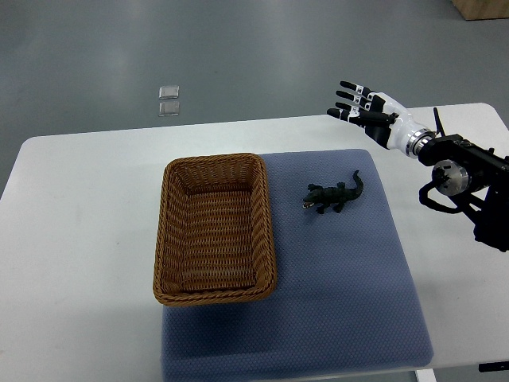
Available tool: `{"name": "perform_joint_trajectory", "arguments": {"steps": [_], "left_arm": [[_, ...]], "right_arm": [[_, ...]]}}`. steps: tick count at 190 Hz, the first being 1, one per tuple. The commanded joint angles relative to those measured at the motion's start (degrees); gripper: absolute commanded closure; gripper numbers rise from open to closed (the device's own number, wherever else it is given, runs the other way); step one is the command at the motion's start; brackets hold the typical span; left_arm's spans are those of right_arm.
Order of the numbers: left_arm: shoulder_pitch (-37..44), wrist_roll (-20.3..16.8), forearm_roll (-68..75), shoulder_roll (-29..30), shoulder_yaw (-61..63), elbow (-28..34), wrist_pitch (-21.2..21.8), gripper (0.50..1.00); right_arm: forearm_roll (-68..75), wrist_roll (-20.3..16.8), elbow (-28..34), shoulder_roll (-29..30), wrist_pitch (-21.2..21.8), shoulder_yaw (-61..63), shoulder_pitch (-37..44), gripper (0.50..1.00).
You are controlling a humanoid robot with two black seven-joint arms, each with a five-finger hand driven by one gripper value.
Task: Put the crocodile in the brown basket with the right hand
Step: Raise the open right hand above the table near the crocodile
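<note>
Dark crocodile (332, 195) lies diagonally, snout toward brown basket (215, 296).

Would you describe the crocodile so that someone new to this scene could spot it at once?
On the white table lies a blue mat, with a brown wicker basket over its left edge. Right of the basket, on the bare mat, lies the crocodile: a small dark green toy, the only loose figure there.
</note>
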Motion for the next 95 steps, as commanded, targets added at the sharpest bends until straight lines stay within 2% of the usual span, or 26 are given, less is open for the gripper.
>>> {"name": "perform_joint_trajectory", "arguments": {"steps": [1,61,95], "left_arm": [[0.0,0.0,0.0,0.0,0.0,0.0,0.0,0.500],[0.0,0.0,-0.1,0.0,0.0,0.0,-0.1,0.500],[0.0,0.0,-0.1,0.0,0.0,0.0,0.0,0.500]], "right_arm": [[-3.0,1.1,0.9,0.2,0.1,0.0,0.3,0.572],[-11.4,3.0,1.3,0.1,-0.3,-0.1,0.9,0.572],[-21.0,6.5,1.3,-1.1,0.2,-0.3,1.8,0.572]]}}
